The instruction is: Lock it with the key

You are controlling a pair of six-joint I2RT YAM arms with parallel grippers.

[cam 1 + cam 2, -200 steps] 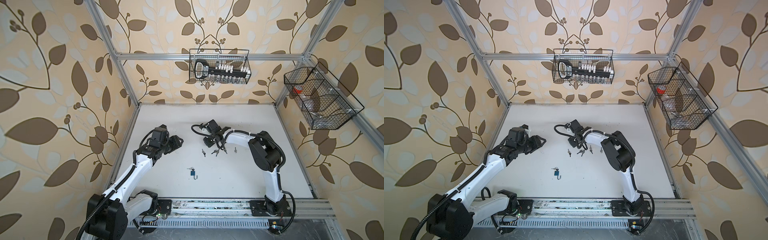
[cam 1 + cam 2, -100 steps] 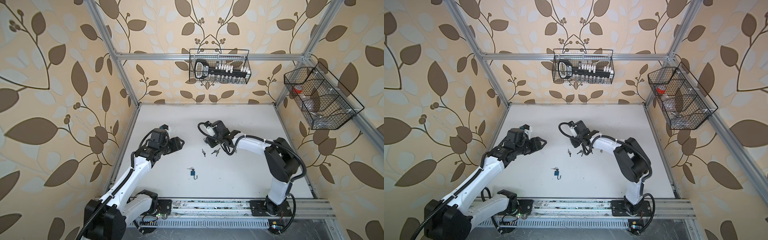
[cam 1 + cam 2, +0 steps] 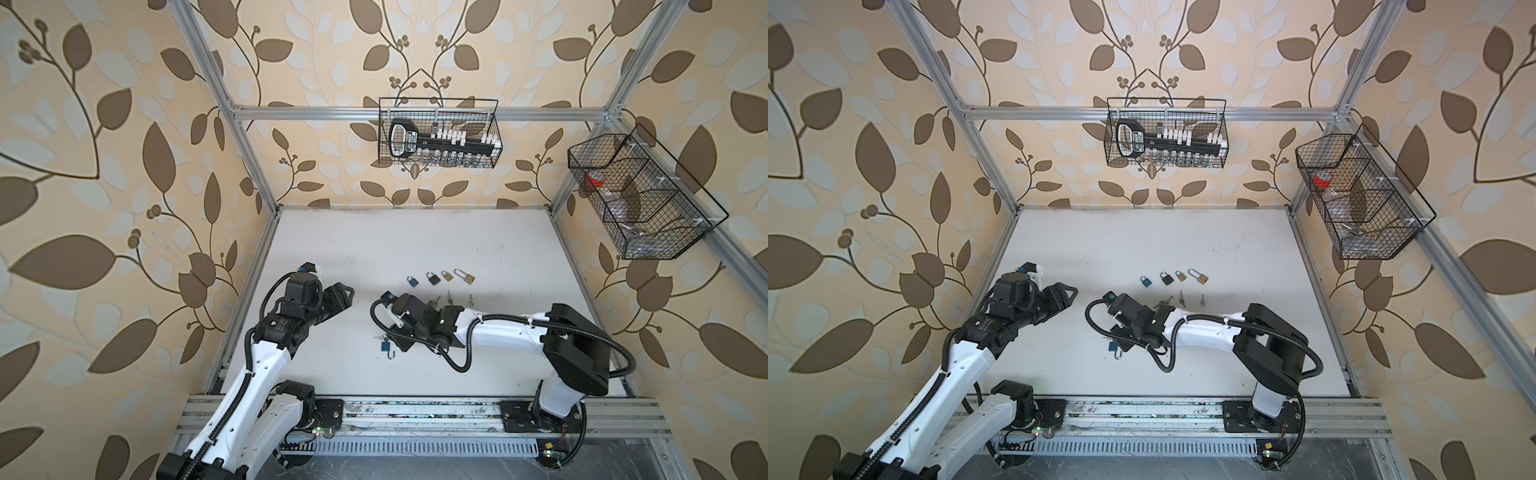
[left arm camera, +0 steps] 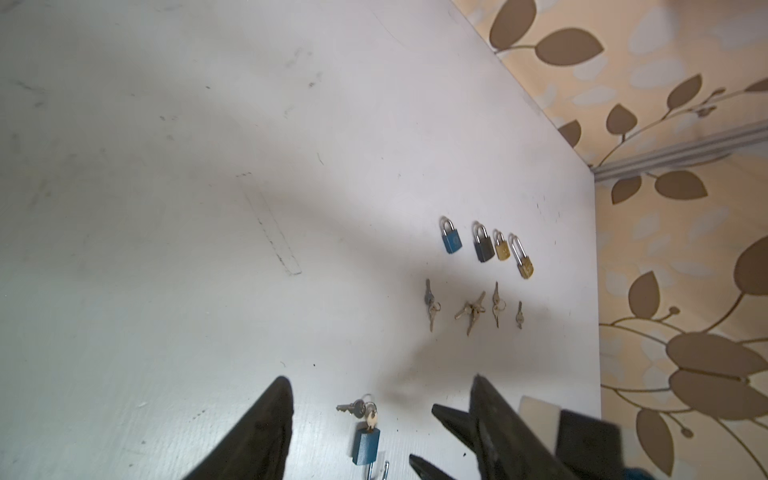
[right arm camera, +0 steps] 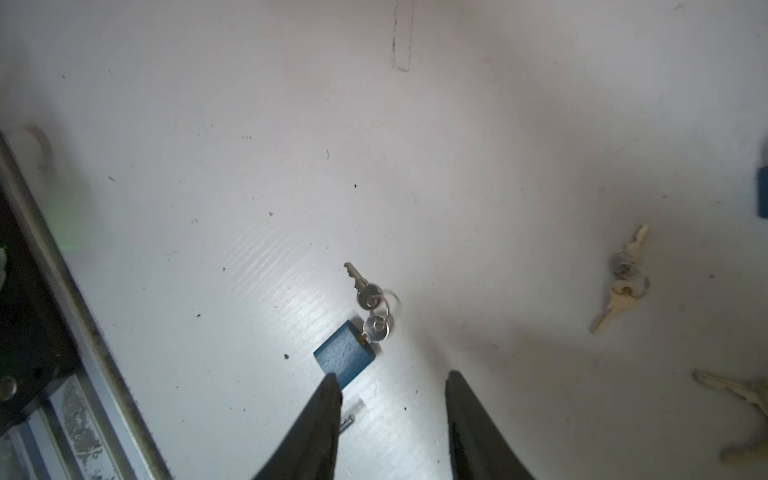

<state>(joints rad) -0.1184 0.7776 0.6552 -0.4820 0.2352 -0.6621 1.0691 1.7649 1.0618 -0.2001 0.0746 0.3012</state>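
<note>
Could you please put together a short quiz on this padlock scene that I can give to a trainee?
1. Multiple choice: how many padlocks lie in the far row? A three, B four, C six.
2. True or false: a key sits in the near blue padlock.
3. Short answer: what do the left gripper and the right gripper hold?
Key: 1 B. 2 true. 3 nothing; both are open.

Overhead stereo pair; close, downward wrist views
</note>
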